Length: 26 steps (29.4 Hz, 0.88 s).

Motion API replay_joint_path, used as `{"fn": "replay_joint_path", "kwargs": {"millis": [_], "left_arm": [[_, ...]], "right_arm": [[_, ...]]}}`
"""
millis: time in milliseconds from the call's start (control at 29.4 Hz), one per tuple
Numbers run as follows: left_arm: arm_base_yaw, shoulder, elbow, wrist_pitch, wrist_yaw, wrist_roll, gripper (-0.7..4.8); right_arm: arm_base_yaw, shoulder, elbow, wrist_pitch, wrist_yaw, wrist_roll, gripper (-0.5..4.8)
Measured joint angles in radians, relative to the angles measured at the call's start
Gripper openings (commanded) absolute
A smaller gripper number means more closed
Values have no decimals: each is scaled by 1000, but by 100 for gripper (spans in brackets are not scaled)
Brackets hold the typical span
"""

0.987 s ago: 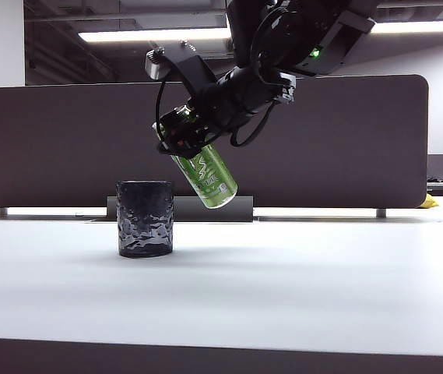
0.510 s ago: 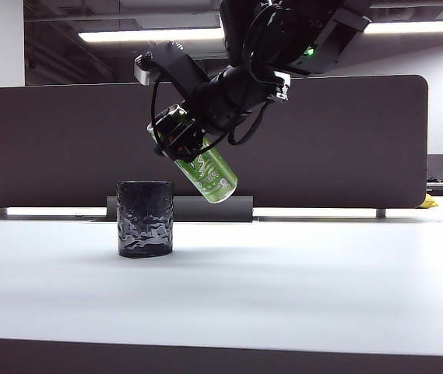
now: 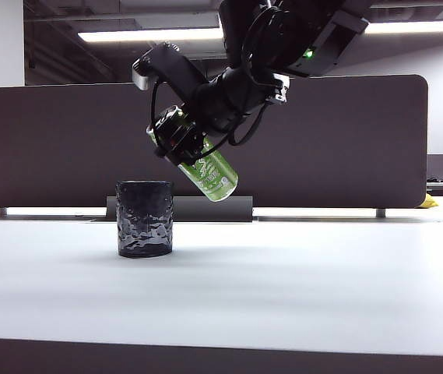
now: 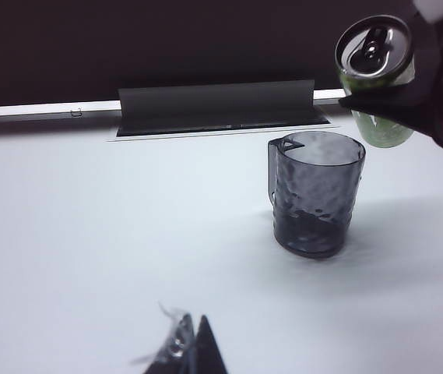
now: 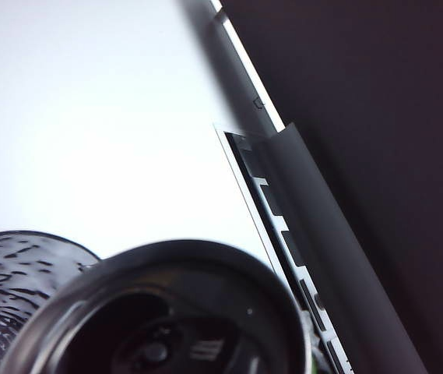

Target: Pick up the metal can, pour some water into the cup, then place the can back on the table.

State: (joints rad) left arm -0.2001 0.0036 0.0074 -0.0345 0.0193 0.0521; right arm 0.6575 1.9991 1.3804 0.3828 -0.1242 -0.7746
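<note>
With the pickup done, the right tool [image 3: 176, 136] is clamped on the metal can [image 3: 203, 165], tilted at 1 o'clock above the cup [image 3: 145, 218] on the surface [image 3: 299, 288], pouring apparently unfinished, set-down left; the left tool [image 4: 188, 347] idles, tips together.

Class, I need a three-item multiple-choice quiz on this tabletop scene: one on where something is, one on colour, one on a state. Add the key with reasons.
1. Where is the metal can?
A. Standing on the table
B. In the air, above and right of the cup in the exterior view
C. Inside the cup

2. What colour is the can's body?
A. Red
B. Blue
C. Green

3. How is the can held?
A. Tilted, in the right gripper
B. Upright, in the left gripper
C. Lying flat, unheld

Key: B, the can hangs clear of the table beside the cup; C, its body is bright green; A, the right gripper's jaws clamp it slanted.
</note>
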Motion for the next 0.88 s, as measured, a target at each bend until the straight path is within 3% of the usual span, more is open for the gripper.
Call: {"fn": "replay_joint_path", "kwargs": {"millis": [885], "left_arm": [[0, -1, 0, 0, 0, 0, -5]], "right_arm": [[34, 55, 61, -24, 97, -217, 263]]}}
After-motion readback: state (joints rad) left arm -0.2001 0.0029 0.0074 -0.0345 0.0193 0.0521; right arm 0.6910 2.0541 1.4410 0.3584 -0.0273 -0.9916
